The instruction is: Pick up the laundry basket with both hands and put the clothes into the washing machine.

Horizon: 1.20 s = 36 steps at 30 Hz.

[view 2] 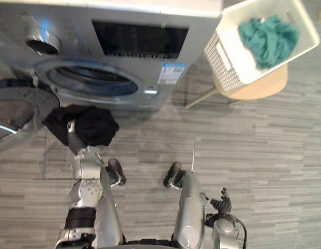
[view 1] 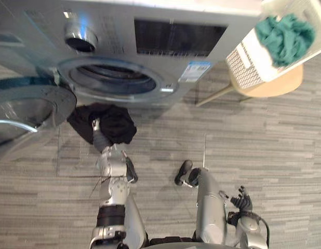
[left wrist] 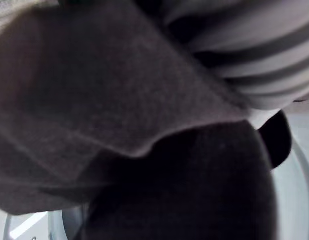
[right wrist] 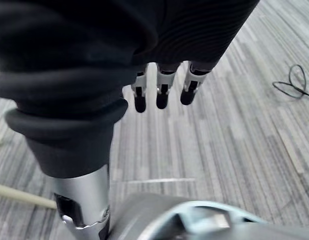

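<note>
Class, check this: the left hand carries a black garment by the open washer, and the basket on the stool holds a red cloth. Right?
One error: the cloth in the basket is green, not red, as the right eye view shows. The rest stands: the left hand carries the black garment by the open washer, and the basket sits on the stool.

Left robot hand [view 1: 101, 139] fingers hidden under black garment [view 1: 115, 123]; basket [view 1: 249, 63] edge-cropped.

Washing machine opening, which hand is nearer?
Left. The left hand, under black cloth, is just in front of the opening; the right hand hangs far back.
</note>
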Tool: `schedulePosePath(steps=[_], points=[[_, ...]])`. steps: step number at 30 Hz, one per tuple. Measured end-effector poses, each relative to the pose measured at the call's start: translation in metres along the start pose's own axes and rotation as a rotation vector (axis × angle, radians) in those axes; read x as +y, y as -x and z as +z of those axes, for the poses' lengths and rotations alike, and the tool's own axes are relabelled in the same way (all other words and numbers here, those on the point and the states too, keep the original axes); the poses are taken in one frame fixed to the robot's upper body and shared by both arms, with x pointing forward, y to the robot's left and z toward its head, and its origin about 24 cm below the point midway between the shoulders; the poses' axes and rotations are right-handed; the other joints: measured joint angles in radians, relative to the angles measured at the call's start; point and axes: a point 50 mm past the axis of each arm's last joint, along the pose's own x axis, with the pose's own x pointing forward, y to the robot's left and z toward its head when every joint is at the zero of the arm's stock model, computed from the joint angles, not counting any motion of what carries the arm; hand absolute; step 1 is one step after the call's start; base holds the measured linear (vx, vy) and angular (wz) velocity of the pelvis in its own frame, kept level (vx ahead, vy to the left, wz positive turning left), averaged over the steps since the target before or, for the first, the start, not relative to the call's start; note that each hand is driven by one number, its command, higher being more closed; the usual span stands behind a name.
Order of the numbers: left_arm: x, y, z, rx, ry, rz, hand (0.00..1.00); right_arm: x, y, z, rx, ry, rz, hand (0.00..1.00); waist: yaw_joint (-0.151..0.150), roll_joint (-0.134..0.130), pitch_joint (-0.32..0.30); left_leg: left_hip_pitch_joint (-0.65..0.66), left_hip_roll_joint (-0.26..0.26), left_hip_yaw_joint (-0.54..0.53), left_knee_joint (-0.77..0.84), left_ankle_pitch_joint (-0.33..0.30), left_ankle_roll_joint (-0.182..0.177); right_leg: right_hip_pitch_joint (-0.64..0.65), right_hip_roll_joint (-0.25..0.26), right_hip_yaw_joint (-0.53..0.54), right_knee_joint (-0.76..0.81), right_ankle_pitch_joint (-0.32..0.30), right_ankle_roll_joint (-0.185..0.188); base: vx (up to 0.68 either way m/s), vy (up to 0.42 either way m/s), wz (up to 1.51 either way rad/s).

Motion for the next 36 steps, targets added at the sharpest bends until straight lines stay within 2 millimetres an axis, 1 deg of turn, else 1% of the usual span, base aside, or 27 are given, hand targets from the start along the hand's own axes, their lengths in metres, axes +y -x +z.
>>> schedulePosePath(steps=[1,2,3,4,5,6,8,9,12,14,15,17,18,19,21,22,23,24,26,27,29,30,32,34,35,36], points=[[-0.011,-0.007,0.006,-0.023,0.009,-0.022,1.0,0.004,-0.002,0.015,-0.051,-0.033,-0.009,0.0,-0.001,0.001,0.003,-0.066,0.014,-0.011,0.043,-0.008,0.008,-0.06,-0.001,0.005,0.041,-0.009,-0.003,-0.1,0.0,-0.18],[-0.023,-0.014,0.014,-0.052,0.01,-0.048,1.0,0.007,-0.001,0.03,-0.107,-0.06,-0.009,0.0,-0.003,0.001,0.004,-0.134,0.018,-0.033,0.088,-0.015,0.007,-0.123,-0.005,0.012,0.089,-0.023,-0.007,-0.1,-0.014,-0.16],[-0.029,-0.018,0.018,-0.067,0.014,-0.063,1.0,0.011,0.0,0.036,-0.134,-0.072,-0.008,0.0,-0.003,0.001,0.004,-0.169,0.022,-0.043,0.112,-0.019,0.007,-0.155,-0.008,0.015,0.117,-0.03,-0.014,-0.1,-0.04,-0.1],[-0.04,-0.026,0.028,-0.101,0.018,-0.09,1.0,0.019,0.005,0.048,-0.183,-0.09,0.01,0.0,-0.003,0.001,0.004,-0.234,0.027,-0.061,0.157,-0.026,0.01,-0.218,-0.016,0.025,0.172,-0.05,-0.014,-0.1,-0.069,-0.06],[-0.051,-0.033,0.038,-0.137,0.018,-0.109,1.0,0.022,0.009,0.062,-0.245,-0.113,0.017,0.0,-0.007,0.002,0.005,-0.297,0.029,-0.086,0.2,-0.032,0.011,-0.272,-0.021,0.027,0.221,-0.063,-0.022,-0.1,-0.078,-0.04],[-0.056,-0.037,0.044,-0.155,0.024,-0.115,1.0,0.024,0.012,0.068,-0.275,-0.125,0.018,0.0,-0.006,0.002,0.005,-0.329,0.029,-0.101,0.219,-0.034,0.009,-0.298,-0.023,0.027,0.244,-0.069,-0.027,-0.13,-0.099,0.0],[-0.076,-0.049,0.07,-0.232,0.084,-0.133,1.0,0.028,0.02,0.084,-0.352,-0.174,0.012,0.0,-0.013,0.002,0.007,-0.435,0.029,-0.138,0.272,-0.033,0.009,-0.388,-0.033,0.027,0.312,-0.087,-0.035,-0.11,-0.082,0.01],[-0.08,-0.051,0.076,-0.251,0.087,-0.136,1.0,0.028,0.022,0.088,-0.371,-0.185,0.01,0.0,-0.015,0.002,0.007,-0.458,0.029,-0.147,0.282,-0.033,0.009,-0.407,-0.033,0.027,0.324,-0.089,-0.037,-0.1,-0.065,-0.03],[-0.096,-0.062,0.102,-0.323,0.112,-0.162,1.0,0.023,0.029,0.099,-0.434,-0.205,-0.009,0.0,-0.022,0.002,0.007,-0.558,0.031,-0.172,0.32,-0.03,0.006,-0.497,-0.034,0.031,0.367,-0.092,-0.044,-0.09,-0.05,-0.08],[-0.111,-0.066,0.116,-0.351,0.134,-0.202,1.0,0.021,0.032,0.105,-0.467,-0.22,-0.024,0.0,-0.028,0.001,0.006,-0.608,0.033,-0.185,0.336,-0.024,0.005,-0.541,-0.032,0.031,0.382,-0.091,-0.045,-0.04,-0.017,-0.1],[-0.116,-0.068,0.119,-0.353,0.135,-0.212,1.0,0.02,0.032,0.105,-0.47,-0.222,-0.029,0.0,-0.028,0.001,0.006,-0.62,0.036,-0.188,0.341,-0.024,0.006,-0.55,-0.032,0.031,0.386,-0.091,-0.046,-0.02,-0.009,-0.12],[-0.138,-0.073,0.133,-0.374,0.145,-0.262,1.0,0.019,0.034,0.108,-0.497,-0.224,-0.043,0.0,-0.033,-0.002,0.005,-0.652,0.044,-0.19,0.347,-0.02,0.009,-0.582,-0.03,0.032,0.391,-0.089,-0.05,0.0,-0.004,-0.11],[-0.152,-0.074,0.144,-0.401,0.147,-0.293,1.0,0.017,0.036,0.11,-0.515,-0.218,-0.047,0.0,-0.037,-0.002,0.005,-0.668,0.045,-0.19,0.348,-0.014,0.012,-0.598,-0.03,0.031,0.391,-0.087,-0.053,0.01,0.0,-0.09],[-0.159,-0.074,0.15,-0.415,0.143,-0.31,1.0,0.017,0.036,0.111,-0.52,-0.218,-0.047,0.0,-0.042,-0.003,0.004,-0.676,0.045,-0.191,0.348,-0.013,0.012,-0.604,-0.03,0.03,0.391,-0.087,-0.053,0.01,-0.004,-0.08],[-0.186,-0.073,0.178,-0.482,0.132,-0.375,1.0,0.016,0.037,0.112,-0.54,-0.218,-0.052,0.0,-0.055,-0.004,0.003,-0.698,0.048,-0.193,0.348,-0.011,0.012,-0.623,-0.026,0.025,0.386,-0.083,-0.06,0.02,-0.006,-0.11],[-0.194,-0.072,0.185,-0.499,0.135,-0.392,1.0,0.015,0.037,0.112,-0.543,-0.219,-0.054,0.0,-0.057,-0.005,0.003,-0.702,0.05,-0.193,0.348,-0.011,0.012,-0.627,-0.024,0.024,0.384,-0.081,-0.062,0.02,-0.005,-0.16],[-0.21,-0.069,0.198,-0.524,0.139,-0.434,1.0,0.014,0.036,0.112,-0.543,-0.219,-0.058,0.0,-0.057,-0.005,0.003,-0.708,0.056,-0.193,0.347,-0.011,0.012,-0.629,-0.019,0.022,0.378,-0.08,-0.064,0.02,-0.007,-0.14],[-0.218,-0.067,0.204,-0.532,0.136,-0.46,1.0,0.014,0.036,0.111,-0.541,-0.219,-0.059,0.0,-0.057,-0.005,0.003,-0.71,0.06,-0.193,0.345,-0.011,0.012,-0.629,-0.016,0.019,0.374,-0.079,-0.064,0.03,-0.013,-0.11],[-0.249,-0.056,0.218,-0.554,0.125,-0.567,1.0,0.014,0.036,0.111,-0.538,-0.217,-0.052,0.0,-0.06,-0.008,0.001,-0.71,0.06,-0.188,0.334,-0.011,0.01,-0.633,-0.015,0.018,0.364,-0.079,-0.064,0.03,-0.017,-0.03],[-0.256,-0.053,0.22,-0.556,0.124,-0.596,1.0,0.014,0.036,0.111,-0.54,-0.216,-0.047,0.0,-0.06,-0.009,0.001,-0.71,0.06,-0.187,0.332,-0.01,0.01,-0.634,-0.014,0.018,0.362,-0.079,-0.064,0.04,-0.017,-0.03],[-0.28,-0.039,0.225,-0.563,0.117,-0.692,1.0,0.014,0.036,0.111,-0.544,-0.216,-0.041,0.0,-0.064,-0.014,-0.002,-0.713,0.059,-0.176,0.321,-0.01,0.01,-0.644,-0.015,0.02,0.354,-0.078,-0.065,0.04,-0.015,-0.03],[-0.285,-0.036,0.226,-0.565,0.108,-0.708,1.0,0.014,0.036,0.112,-0.545,-0.217,-0.04,0.0,-0.065,-0.014,-0.003,-0.713,0.059,-0.173,0.318,-0.009,0.011,-0.646,-0.015,0.02,0.351,-0.078,-0.065,0.03,-0.013,-0.01],[-0.302,-0.032,0.225,-0.557,0.051,-0.741,1.0,0.016,0.037,0.113,-0.549,-0.217,-0.033,0.0,-0.071,-0.014,-0.003,-0.713,0.062,-0.165,0.306,-0.008,0.011,-0.649,-0.013,0.018,0.336,-0.074,-0.064,0.02,-0.012,-0.04],[-0.309,-0.026,0.231,-0.578,0.026,-0.771,1.0,0.017,0.038,0.115,-0.559,-0.217,-0.023,0.0,-0.082,-0.014,-0.003,-0.714,0.065,-0.156,0.296,-0.008,0.011,-0.656,-0.008,0.02,0.319,-0.065,-0.061,0.01,-0.001,-0.15],[-0.31,-0.025,0.235,-0.595,0.008,-0.786,1.0,0.017,0.038,0.116,-0.564,-0.218,-0.022,0.0,-0.082,-0.014,-0.003,-0.717,0.069,-0.152,0.291,-0.008,0.011,-0.661,-0.001,0.022,0.306,-0.055,-0.064,-0.01,0.007,-0.32],[-0.31,-0.023,0.244,-0.624,-0.016,-0.789,1.0,0.017,0.039,0.117,-0.571,-0.219,-0.017,0.0,-0.082,-0.015,-0.002,-0.721,0.08,-0.143,0.283,-0.008,0.011,-0.667,0.01,0.022,0.286,-0.044,-0.06,-0.02,0.013,-0.3]])
